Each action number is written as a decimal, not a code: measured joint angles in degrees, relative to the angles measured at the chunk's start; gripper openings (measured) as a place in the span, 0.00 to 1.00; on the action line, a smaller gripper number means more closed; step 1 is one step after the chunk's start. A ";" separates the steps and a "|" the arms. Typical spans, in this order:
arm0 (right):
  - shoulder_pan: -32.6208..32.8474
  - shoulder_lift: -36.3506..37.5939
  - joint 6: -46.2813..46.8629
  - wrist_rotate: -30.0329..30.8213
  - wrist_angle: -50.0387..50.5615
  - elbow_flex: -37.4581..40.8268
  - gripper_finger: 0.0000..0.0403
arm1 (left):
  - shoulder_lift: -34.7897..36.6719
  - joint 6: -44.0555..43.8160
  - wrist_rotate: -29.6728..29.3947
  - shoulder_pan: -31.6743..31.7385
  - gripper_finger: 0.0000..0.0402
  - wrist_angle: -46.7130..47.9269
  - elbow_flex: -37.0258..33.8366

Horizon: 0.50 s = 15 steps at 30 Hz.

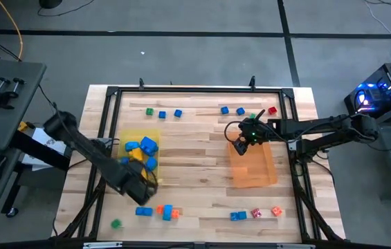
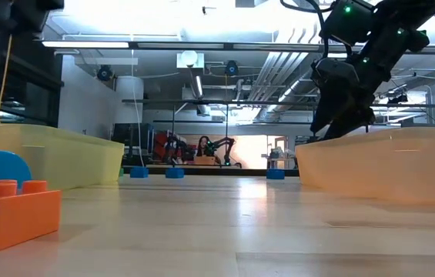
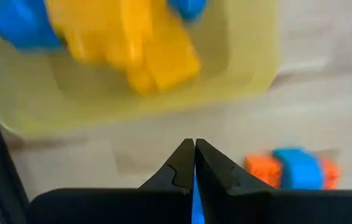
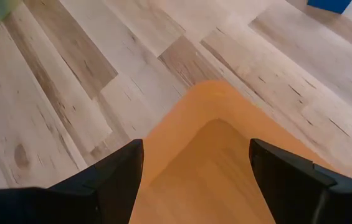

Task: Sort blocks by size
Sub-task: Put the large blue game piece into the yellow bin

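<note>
Larger blue and yellow blocks [image 1: 142, 149] lie in the yellow tray [image 1: 127, 135]. My left gripper [image 1: 142, 190] hangs just past that tray's near edge, pointing down, fingers shut [image 3: 195, 146], tips together with nothing between them. A blue sliver [image 3: 195, 208] shows behind the tips; whether it is held I cannot tell. Small blocks lie on the table below: a blue one [image 1: 143, 211] and an orange-and-blue cluster [image 1: 169, 212] [image 3: 291, 171]. My right gripper [image 1: 240, 144] [image 4: 194, 162] stands open over the far left corner of the orange tray [image 1: 254, 169].
Small blocks lie along the far edge: green [image 1: 150, 111], blue [image 1: 178, 113], blue [image 1: 224, 109], blue, blue, green, red [image 1: 272, 110]. Near the front edge lie green [image 1: 115, 223], blue [image 1: 237, 216], red [image 1: 256, 214] and orange [image 1: 276, 211]. A black frame [image 1: 195, 90] rims the table.
</note>
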<state>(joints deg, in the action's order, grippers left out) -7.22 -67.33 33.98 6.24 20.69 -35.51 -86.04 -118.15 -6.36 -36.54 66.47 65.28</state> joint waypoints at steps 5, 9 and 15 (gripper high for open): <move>0.00 0.00 -0.51 0.02 -0.50 0.00 0.71 | 9.85 5.93 -6.42 2.53 0.00 5.06 0.02; 0.00 0.00 -0.27 0.02 -0.67 0.00 0.71 | 15.82 9.34 -8.58 3.98 0.00 7.15 0.02; 0.00 0.00 0.59 0.04 -1.62 0.00 0.71 | 18.40 36.41 1.80 4.17 0.00 -3.95 0.11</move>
<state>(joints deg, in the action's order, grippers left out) -7.22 -67.33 34.57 6.28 19.07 -35.51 -67.64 -81.74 -4.55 -32.37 62.52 65.39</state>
